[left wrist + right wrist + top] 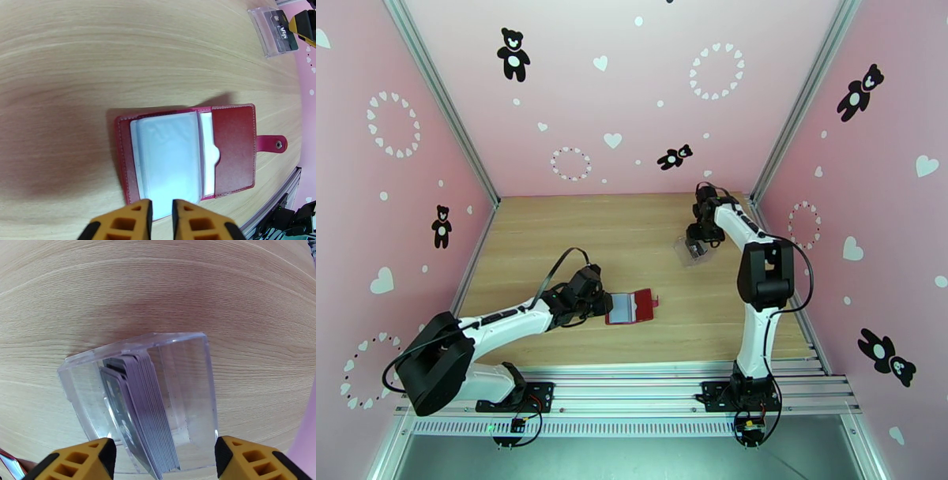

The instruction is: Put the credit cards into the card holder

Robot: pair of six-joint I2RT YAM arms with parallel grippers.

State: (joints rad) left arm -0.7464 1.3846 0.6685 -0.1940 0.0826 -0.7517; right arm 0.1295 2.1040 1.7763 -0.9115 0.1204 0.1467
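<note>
Light was bright and even. Soft shadows darkened the tabletop (59,165) in both wrist views, whose edges bowed the grain; the card holder's (233,150) sleeves glared white.

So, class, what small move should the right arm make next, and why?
Probably lower the right gripper and narrow its jaws onto the credit cards: the cards stand stacked in the clear case below the open jaws, not yet gripped.
</note>
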